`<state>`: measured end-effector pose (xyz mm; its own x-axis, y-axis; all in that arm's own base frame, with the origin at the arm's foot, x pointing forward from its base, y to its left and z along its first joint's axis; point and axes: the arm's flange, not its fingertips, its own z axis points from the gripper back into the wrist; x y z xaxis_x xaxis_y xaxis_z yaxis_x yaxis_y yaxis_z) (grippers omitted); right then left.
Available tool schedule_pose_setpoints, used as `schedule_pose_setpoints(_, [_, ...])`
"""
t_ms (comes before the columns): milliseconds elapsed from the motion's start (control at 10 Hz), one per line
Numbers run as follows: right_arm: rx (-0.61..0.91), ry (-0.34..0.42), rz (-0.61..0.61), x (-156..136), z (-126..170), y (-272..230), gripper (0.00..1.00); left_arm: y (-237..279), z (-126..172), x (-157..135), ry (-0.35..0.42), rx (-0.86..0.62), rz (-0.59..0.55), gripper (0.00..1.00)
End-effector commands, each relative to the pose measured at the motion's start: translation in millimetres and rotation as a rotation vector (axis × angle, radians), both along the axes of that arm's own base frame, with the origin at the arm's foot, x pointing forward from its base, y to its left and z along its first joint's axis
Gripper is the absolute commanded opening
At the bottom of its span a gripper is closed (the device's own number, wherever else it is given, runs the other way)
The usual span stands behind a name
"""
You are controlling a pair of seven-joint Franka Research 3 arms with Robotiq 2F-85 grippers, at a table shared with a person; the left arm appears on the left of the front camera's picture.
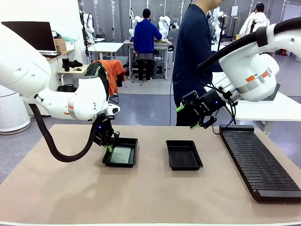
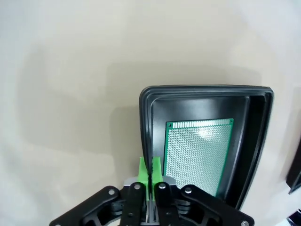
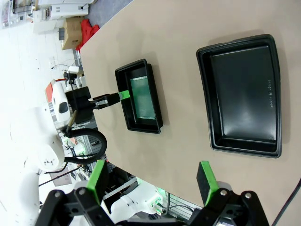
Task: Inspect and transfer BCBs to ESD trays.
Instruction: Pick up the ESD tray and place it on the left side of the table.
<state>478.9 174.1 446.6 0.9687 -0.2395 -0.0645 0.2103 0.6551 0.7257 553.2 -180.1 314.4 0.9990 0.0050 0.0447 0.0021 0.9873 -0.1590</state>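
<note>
Two black ESD trays lie on the tan table. The left tray (image 1: pixel 127 140) (image 2: pixel 207 89) (image 3: pixel 158 106) holds one flat BCB (image 1: pixel 121 155) (image 2: pixel 197 155) (image 3: pixel 141 96) lying on its floor. My left gripper (image 1: pixel 109 147) (image 2: pixel 149 165) (image 3: pixel 123 95) is shut, its green tips clamped on that tray's left rim, beside the board, holding the tray itself. The right tray (image 1: pixel 184 155) (image 3: pixel 244 89) is empty. My right gripper (image 1: pixel 193 117) (image 3: pixel 151 179) hangs open in the air above and behind the empty tray, holding nothing.
A long black ribbed rack (image 1: pixel 258 160) lies along the table's right side. A person in a dark blue top (image 1: pixel 193 47) stands at the far edge, behind the right gripper. Bare table surface runs across the front and between the trays.
</note>
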Motion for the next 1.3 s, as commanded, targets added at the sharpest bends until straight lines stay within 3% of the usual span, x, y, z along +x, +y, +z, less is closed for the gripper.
schedule_pose_setpoints(0, [-0.019, 0.005, -0.019, 0, 2, 0, 1.0, 24, 7, 6, 0.051, -0.125, -0.015, 0.04])
schedule_pose_setpoints(500, [-0.019, 0.005, -0.019, 0, 2, 0, 1.0, 69, 13, 12, 0.048, -0.289, -0.019, 0.04])
schedule_pose_setpoints(800, [-0.019, 0.005, -0.019, 0, 2, 0, 1.0, 126, 36, -8, -0.057, -0.247, 0.005, 0.04])
schedule_pose_setpoints(1200, [-0.019, 0.005, -0.019, 0, 2, 0, 1.0, 233, 56, -34, -0.093, -0.174, 0.072, 0.04])
